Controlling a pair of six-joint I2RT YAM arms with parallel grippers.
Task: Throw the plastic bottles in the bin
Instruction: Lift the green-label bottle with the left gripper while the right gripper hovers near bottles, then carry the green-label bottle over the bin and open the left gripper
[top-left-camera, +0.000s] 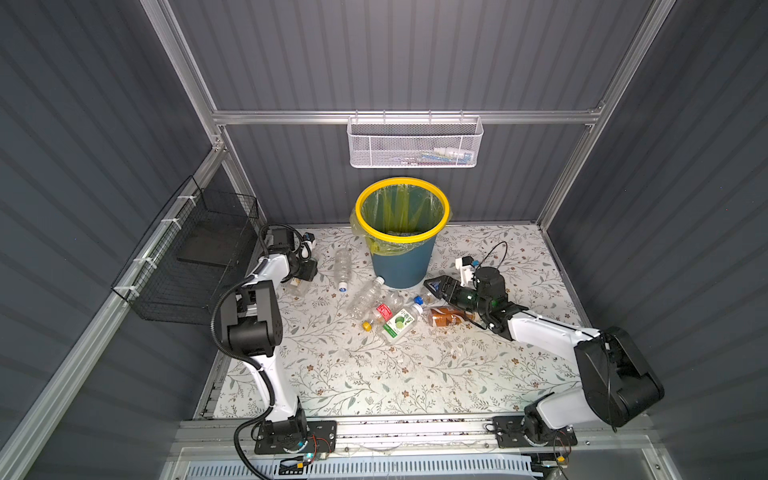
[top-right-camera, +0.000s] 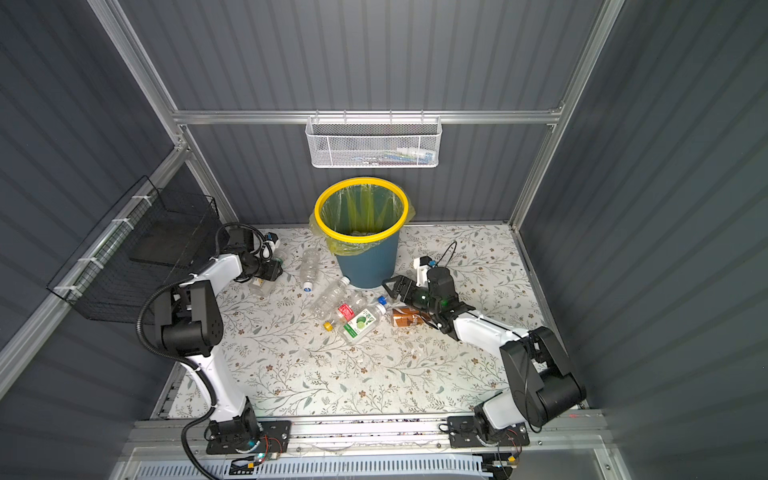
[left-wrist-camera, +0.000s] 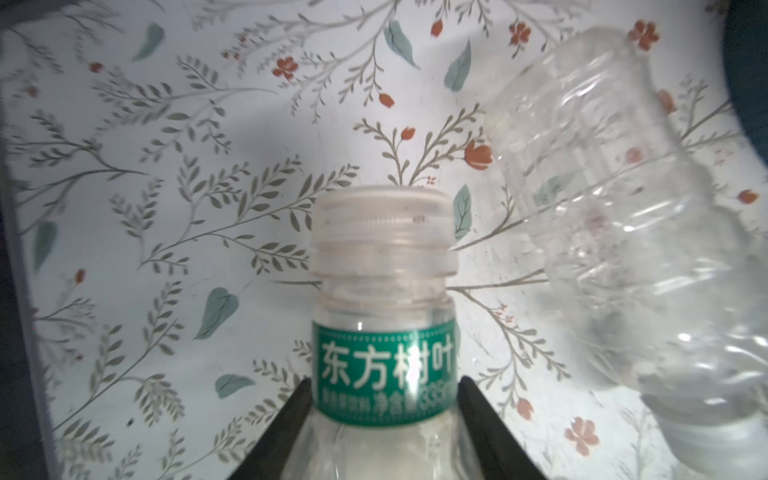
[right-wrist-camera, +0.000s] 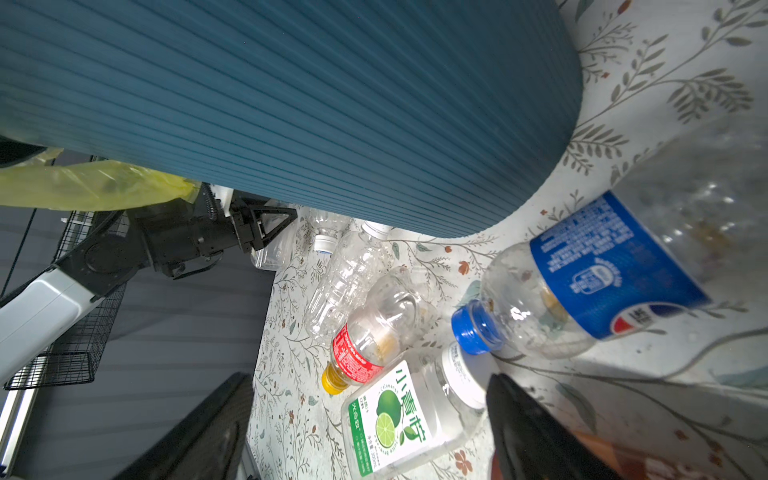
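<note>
My left gripper (top-left-camera: 300, 283) is shut on the body of a clear bottle (left-wrist-camera: 384, 374) with a green band label and a white cap, at the table's far left. A second clear bottle (left-wrist-camera: 623, 228) lies beside it. The teal bin (top-left-camera: 401, 266) with a yellow rim stands at the back centre. In front of it lie several bottles: two clear ones (top-left-camera: 343, 266) (top-left-camera: 365, 297), a red-labelled one (top-left-camera: 380, 311), a lime-labelled one (top-left-camera: 399, 324), a blue-capped one (right-wrist-camera: 582, 291) and a brown one (top-left-camera: 446, 316). My right gripper (top-left-camera: 432, 291) hangs open just right of the bin's base, above the blue-capped bottle, holding nothing.
A white mesh basket (top-left-camera: 413, 145) hangs on the back wall above the bin. A black wire basket (top-left-camera: 195, 257) is fixed to the left wall beside my left arm. The floral table cover (top-left-camera: 374, 374) runs to the near rail.
</note>
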